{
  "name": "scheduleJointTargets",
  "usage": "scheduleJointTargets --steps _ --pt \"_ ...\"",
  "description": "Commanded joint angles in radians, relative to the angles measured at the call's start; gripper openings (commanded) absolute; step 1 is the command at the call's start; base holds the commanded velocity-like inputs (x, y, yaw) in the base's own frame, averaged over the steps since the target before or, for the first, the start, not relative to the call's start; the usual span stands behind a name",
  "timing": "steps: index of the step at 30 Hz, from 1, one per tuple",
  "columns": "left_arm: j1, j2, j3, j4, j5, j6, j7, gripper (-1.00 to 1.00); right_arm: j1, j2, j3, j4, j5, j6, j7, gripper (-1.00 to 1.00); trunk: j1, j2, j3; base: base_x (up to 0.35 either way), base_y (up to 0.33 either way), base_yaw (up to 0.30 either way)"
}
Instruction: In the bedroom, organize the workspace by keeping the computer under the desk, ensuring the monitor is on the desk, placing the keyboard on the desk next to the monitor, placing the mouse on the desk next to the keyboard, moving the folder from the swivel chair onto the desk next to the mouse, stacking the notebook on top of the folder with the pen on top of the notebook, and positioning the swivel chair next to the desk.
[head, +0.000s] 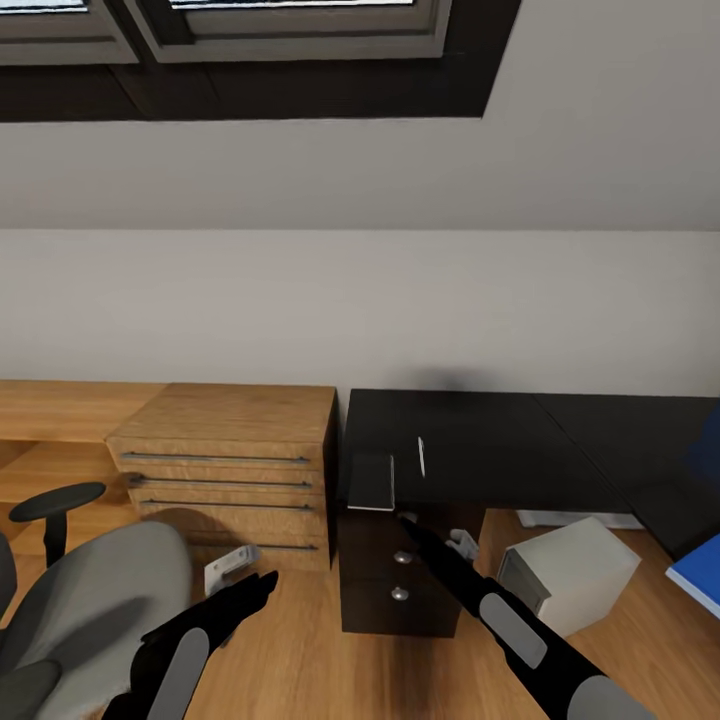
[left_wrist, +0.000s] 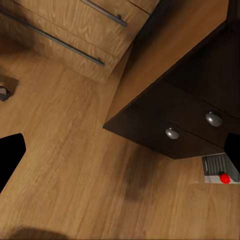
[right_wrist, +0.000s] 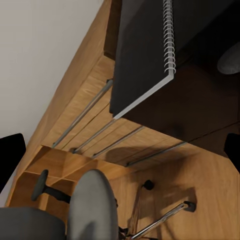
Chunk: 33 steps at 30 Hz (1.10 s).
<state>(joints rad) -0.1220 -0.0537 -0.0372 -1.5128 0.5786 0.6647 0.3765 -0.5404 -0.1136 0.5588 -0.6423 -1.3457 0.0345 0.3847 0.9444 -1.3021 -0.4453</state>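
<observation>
The dark-grey notebook (head: 372, 480) lies on the black desk (head: 480, 430) at its front left corner, its edge overhanging. In the right wrist view the notebook (right_wrist: 145, 55) shows its spiral binding. The thin white pen (head: 421, 456) rests on the desk just right of it. My right gripper (head: 457, 543) is open, low in front of the drawer unit (head: 395, 585), below the notebook. My left gripper (head: 233, 570) is open over the floor beside the swivel chair (head: 95, 590). The light-grey computer (head: 568, 575) stands under the desk. A strip of the blue folder (head: 698, 580) shows at the right edge.
A light wooden drawer chest (head: 235, 465) stands against the desk's left side. The drawer unit's round knobs (left_wrist: 172, 133) and the computer's red dot (left_wrist: 225, 177) appear in the left wrist view. Chrome legs of the chair base (right_wrist: 160, 220) spread over the wooden floor (head: 300, 660).
</observation>
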Motion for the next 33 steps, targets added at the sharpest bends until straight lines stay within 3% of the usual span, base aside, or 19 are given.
scheduleJointTargets --steps 1,6,11,22,33 --pt "-0.001 0.000 -0.004 -0.001 0.010 -0.002 0.008 1.00 -0.001 -0.003 0.004 0.000 -0.013 0.004 0.003 1.00 0.004 -0.008 -0.004 0.000 0.000 0.000" --pt "-0.001 0.000 -0.005 -0.001 0.010 -0.005 0.007 1.00 -0.001 -0.004 0.005 0.000 -0.067 0.035 0.001 1.00 0.023 -0.043 -0.020 0.000 0.000 0.000" --pt "-0.001 0.000 -0.007 -0.003 0.010 -0.005 0.007 1.00 -0.001 -0.003 0.005 -0.002 -0.094 0.077 0.003 1.00 0.042 -0.078 -0.036 0.000 0.000 0.000" --pt "-0.001 0.000 -0.009 -0.006 0.010 -0.005 0.007 1.00 -0.001 0.000 0.006 -0.028 -0.103 0.094 0.087 1.00 0.084 -0.155 -0.070 0.000 0.000 0.000" --pt "-0.001 0.000 -0.009 -0.005 0.010 -0.005 0.008 1.00 -0.001 -0.001 0.004 -0.028 -0.102 0.091 0.099 1.00 0.127 -0.232 -0.105 0.000 0.000 0.000"
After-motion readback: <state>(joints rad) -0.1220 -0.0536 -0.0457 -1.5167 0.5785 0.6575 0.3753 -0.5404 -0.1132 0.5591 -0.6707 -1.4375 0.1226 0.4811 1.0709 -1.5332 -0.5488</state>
